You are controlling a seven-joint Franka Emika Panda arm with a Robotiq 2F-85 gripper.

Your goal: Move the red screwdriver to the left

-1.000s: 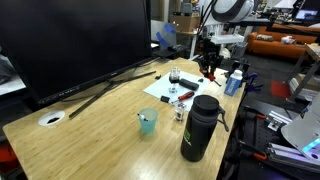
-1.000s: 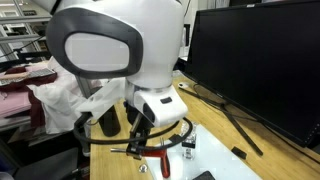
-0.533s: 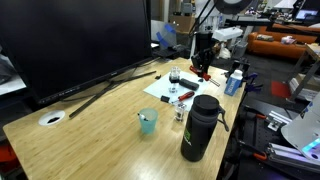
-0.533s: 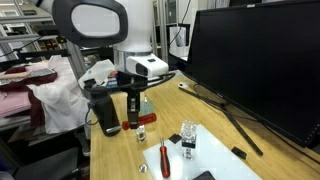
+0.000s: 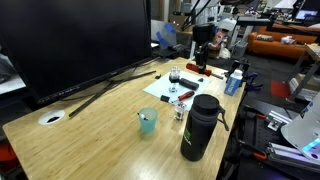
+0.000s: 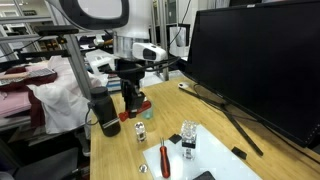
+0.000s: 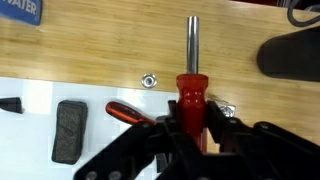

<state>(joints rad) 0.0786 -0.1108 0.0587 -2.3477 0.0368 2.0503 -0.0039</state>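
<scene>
The gripper (image 7: 192, 126) is clenched on the red screwdriver (image 7: 190, 92). In the wrist view, its two black fingers (image 7: 168, 130) press against either side of the red handle. The grey shaft sticks straight out past the fingertips, toward the top of the picture.

The screwdriver hangs in the air above the place where a white sheet (image 7: 40, 88) meets the bare wood of the table (image 7: 90, 45). A small metal nut (image 7: 148, 80) lies on the bare wood just beside the handle. A second red-handled tool (image 7: 128, 111) lies flat on the sheet and runs under one finger. Farther to that side lies a flat black block (image 7: 70, 128). On the opposite side, part of a black bottle (image 7: 290, 55) shows at the picture's edge.

In an exterior view, the gripper (image 6: 133, 103) points down, raised clear of the table (image 6: 110, 160), with a patch of red showing at its fingers. The black bottle (image 6: 107, 115) stands just beside it. The second red-handled tool (image 6: 164, 160) lies on the tabletop nearer the camera, apart from the gripper. A large dark monitor (image 6: 255, 60) fills the right side.

In an exterior view from the table's other end, the gripper (image 5: 200, 52) hangs over the far end. The black bottle (image 5: 199, 127) and a teal cup (image 5: 147, 122) stand in the foreground.
</scene>
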